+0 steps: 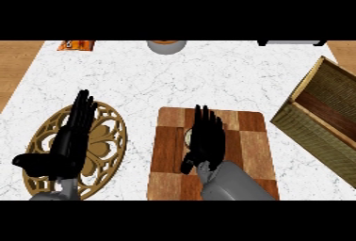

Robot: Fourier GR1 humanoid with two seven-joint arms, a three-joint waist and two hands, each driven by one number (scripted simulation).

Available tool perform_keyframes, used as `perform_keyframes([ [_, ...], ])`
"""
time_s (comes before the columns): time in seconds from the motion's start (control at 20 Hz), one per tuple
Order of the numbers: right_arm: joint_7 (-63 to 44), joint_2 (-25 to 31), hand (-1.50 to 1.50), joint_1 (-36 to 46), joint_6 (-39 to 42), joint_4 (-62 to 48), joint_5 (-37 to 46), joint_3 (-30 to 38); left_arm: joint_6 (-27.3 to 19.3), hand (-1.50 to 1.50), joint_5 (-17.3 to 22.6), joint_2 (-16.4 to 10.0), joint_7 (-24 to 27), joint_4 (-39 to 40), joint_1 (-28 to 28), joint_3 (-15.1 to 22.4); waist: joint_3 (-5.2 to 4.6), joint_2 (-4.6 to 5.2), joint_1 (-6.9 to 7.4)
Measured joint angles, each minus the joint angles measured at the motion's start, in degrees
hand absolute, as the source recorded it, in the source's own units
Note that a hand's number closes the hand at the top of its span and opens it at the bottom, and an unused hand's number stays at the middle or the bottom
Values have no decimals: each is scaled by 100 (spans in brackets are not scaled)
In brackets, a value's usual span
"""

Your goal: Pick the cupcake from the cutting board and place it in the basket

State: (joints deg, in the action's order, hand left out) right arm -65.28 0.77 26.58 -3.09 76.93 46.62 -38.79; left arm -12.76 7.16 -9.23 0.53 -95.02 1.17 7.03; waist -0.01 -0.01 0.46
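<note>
The fingers (207, 123) of the right hand (206, 141) are straight and close together, pointing toward the far edge of the worktop (208, 75). They hold nothing. The hand lies over the one cupcake (188, 135) and hides almost all of it. Only a thin pale sliver shows at the hand's left side, so its shape and topping cannot be made out.

The cupcake sits on the one cutting board (170, 155), a wooden board in a light and dark checker pattern, near the middle of the worktop's near edge. The forearm covers the board's near right part.

There are two hands. The left hand (66, 146) is also open, with its fingers straight and its thumb out to the side. It is above one round golden trivet (108, 141) by the near left corner.

One woven basket (306, 127), brown inside, stands at the right edge and is partly cut off there.

Three things along the far edge are cut off: an orange packet (76, 45), a grey round container (165, 46), and a dark object (292, 42) too clipped to name.
</note>
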Motion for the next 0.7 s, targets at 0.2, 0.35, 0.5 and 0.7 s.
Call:
perform_keyframes([
  [0.2,59,-7,-150,46,-151,-277,-84,-41,52,0,19,39,31,73,69,-83,1,4,3],
  [0.35,73,-9,-150,60,-214,-348,-107,6,97,0,-2,24,2,13,11,-102,0,2,1],
  [0.5,139,-14,-150,28,-303,-488,-59,68,107,0,-38,31,7,-10,-22,-133,1,0,-2],
  [0.7,306,-17,150,-34,-350,-694,-180,110,144,0,-58,79,-41,-20,22,-165,0,2,-9],
])
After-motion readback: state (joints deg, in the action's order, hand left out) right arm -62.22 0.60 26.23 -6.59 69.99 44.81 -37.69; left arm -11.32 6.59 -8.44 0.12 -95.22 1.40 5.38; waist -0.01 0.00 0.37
